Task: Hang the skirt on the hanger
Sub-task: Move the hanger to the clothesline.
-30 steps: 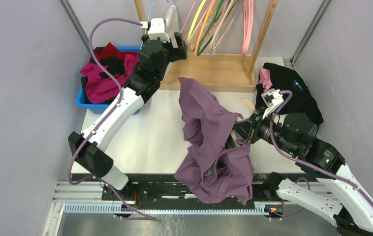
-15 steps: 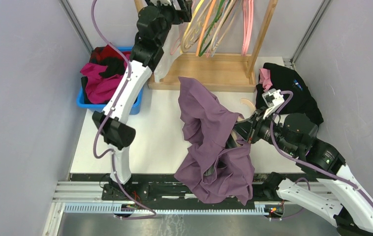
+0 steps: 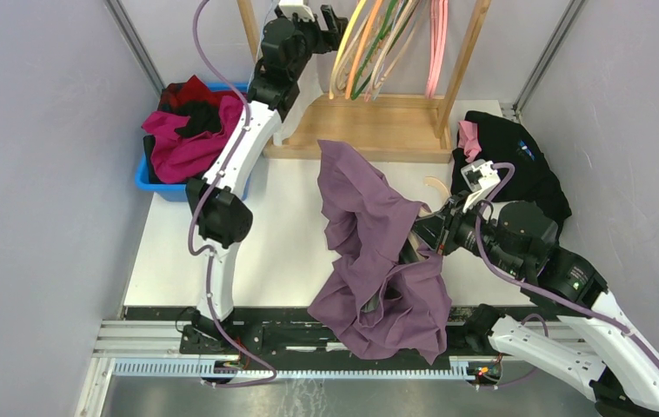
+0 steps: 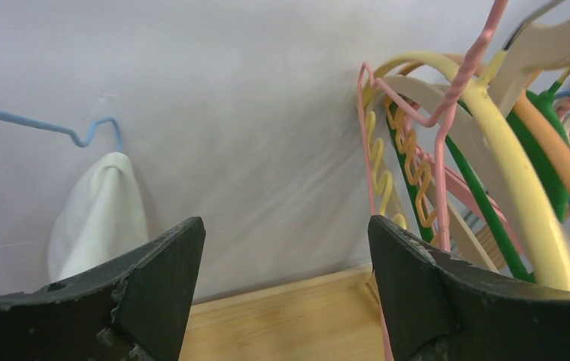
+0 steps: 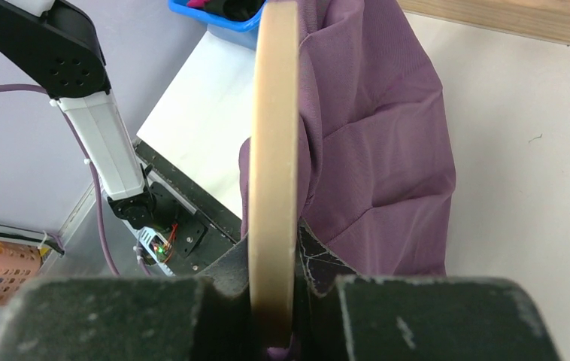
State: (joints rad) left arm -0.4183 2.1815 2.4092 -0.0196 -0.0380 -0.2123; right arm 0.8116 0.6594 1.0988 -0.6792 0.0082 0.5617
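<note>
Top external shows my right gripper (image 3: 430, 233) pinched narrow on the hanger (image 3: 435, 184) at mid-table. The skirt (image 3: 369, 234) is bunched over both and spills past the table's (image 3: 265, 234) near edge. Right wrist confirms it: the 2 fingers (image 5: 116, 316) squeeze the hanger's wooden edge, with purple skirt folded against one side. My left gripper (image 3: 326, 17) is up at the rack (image 3: 369, 122) at the back, jaws wide, holding nothing. Its camera shows colored hangers (image 4: 485, 150) to one side and a white cloth (image 4: 98, 218) on a blue hook (image 4: 41, 128) to the other. A bin (image 3: 156, 178) of clothes sits far left, a black garment (image 3: 517, 161) far right.
</note>
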